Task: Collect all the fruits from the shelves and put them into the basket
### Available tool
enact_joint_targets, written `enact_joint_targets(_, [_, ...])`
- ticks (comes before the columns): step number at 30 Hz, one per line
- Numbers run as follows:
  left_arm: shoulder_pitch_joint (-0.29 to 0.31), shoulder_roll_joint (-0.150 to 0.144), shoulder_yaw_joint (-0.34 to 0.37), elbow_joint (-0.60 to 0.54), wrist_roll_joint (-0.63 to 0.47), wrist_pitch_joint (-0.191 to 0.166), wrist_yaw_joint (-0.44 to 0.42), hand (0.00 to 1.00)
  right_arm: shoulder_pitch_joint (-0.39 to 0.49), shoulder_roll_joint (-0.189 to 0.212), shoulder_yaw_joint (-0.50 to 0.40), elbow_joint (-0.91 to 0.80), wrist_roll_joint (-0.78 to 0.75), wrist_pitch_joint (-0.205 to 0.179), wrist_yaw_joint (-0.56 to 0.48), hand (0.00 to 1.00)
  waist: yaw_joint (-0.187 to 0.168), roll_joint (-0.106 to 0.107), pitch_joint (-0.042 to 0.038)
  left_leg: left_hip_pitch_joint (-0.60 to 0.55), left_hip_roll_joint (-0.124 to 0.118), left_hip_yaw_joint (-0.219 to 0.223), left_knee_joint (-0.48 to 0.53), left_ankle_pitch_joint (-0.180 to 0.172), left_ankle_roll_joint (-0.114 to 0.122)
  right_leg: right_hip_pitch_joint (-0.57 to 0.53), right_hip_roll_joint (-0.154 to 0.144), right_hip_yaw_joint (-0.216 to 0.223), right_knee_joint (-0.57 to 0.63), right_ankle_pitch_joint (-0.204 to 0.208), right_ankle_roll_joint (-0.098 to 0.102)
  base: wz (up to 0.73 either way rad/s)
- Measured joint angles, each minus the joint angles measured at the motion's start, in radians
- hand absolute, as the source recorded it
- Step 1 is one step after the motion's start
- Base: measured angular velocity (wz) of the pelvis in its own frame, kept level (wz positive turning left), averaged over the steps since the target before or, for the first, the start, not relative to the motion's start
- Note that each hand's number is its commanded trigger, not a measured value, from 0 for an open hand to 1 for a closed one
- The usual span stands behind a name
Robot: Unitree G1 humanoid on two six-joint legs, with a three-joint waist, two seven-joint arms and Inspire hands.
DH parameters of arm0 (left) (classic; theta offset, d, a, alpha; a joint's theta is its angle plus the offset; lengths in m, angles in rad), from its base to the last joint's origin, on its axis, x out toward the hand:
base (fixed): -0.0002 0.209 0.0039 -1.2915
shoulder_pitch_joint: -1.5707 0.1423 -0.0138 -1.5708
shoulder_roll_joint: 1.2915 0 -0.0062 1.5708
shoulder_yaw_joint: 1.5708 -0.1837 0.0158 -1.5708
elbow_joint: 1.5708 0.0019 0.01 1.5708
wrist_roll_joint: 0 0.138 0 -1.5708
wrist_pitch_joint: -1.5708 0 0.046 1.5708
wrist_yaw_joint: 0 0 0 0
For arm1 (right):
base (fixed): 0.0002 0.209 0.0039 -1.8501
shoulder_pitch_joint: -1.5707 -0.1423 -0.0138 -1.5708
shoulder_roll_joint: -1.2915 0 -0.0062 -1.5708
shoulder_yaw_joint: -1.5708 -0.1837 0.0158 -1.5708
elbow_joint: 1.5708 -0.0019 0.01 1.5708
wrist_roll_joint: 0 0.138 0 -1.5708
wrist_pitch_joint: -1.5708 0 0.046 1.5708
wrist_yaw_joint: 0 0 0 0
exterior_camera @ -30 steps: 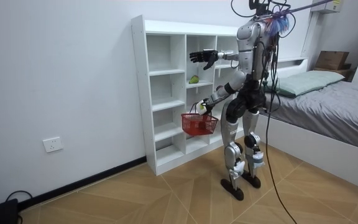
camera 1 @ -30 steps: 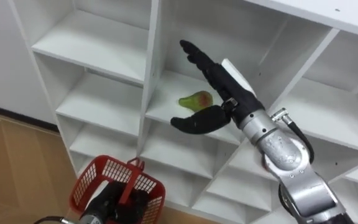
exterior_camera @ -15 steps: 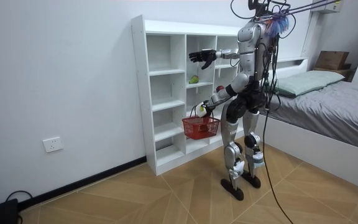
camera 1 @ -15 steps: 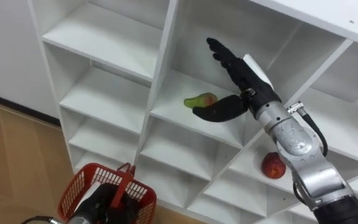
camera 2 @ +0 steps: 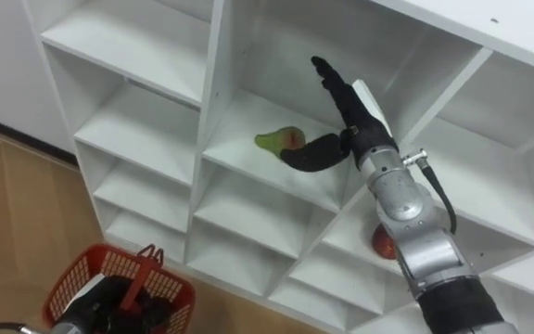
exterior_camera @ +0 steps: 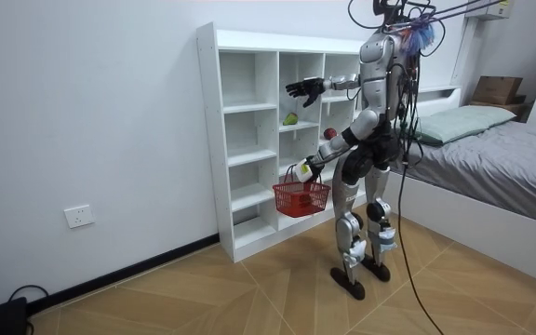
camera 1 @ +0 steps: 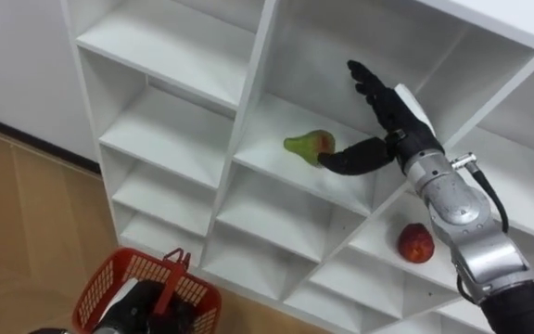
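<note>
Closing on the pear (camera 1: pixel 308 145): right hand (camera 1: pixel 395 113) spread, thumb now just beside it, mid closet shelf (camera 1: pixel 276 178); grasp likely next. Left hand (camera 1: pixel 143 302) curled round red basket (camera 1: pixel 100 289) handle.

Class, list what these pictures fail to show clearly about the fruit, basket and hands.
Basket contents: left eye view, hidden by the left hand and cut by the lower edge.
Red fruit: right eye view, half behind the right forearm.
Right hand and pear: touching or just close, neither eye view settles it.
Room view: both fruits too small to identify.
</note>
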Motion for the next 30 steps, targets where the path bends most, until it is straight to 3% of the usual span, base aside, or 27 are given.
enact_joint_targets(4, [0.0, 0.0, -0.006, 0.0, 0.0, 0.004, -0.011, 1.0, -0.013, 0.0, 0.002, 0.028, 0.0, 0.002, -0.003, 0.0, 0.003, -0.002, -0.0017, -0.011, 0.0, -0.001, 0.0, 0.0, 0.0, -0.013, 0.0, 0.0, 0.001, 0.0, 0.0, 0.0])
enact_joint_targets(15, [-0.019, 0.005, -0.042, 0.0, -0.001, 0.01, -0.01, 1.0, -0.101, 0.002, 0.023, 0.204, 0.001, 0.0, -0.056, 0.0, 0.006, 0.016, 0.0121, -0.045, -0.005, -0.01, 0.007, 0.0, 0.0, -0.037, -0.001, 0.001, -0.003, 0.0, 0.0, 0.03])
enact_joint_targets(25, [-0.046, 0.002, -0.079, 0.0, -0.001, 0.009, -0.007, 1.0, -0.156, 0.005, 0.025, 0.267, -0.061, -0.016, -0.14, 0.0, 0.019, 0.015, 0.0101, -0.097, -0.006, -0.004, 0.026, 0.002, 0.0, -0.091, -0.003, 0.002, 0.0, 0.0, 0.0, -0.03])
enact_joint_targets(30, [-0.068, 0.002, -0.1, 0.011, -0.002, 0.01, -0.007, 1.0, -0.162, 0.008, 0.025, 0.309, -0.103, -0.022, -0.162, 0.0, 0.034, 0.025, 0.0128, -0.115, -0.01, -0.004, 0.024, 0.005, 0.001, -0.107, -0.007, 0.002, 0.002, 0.0, 0.0, 0.0])
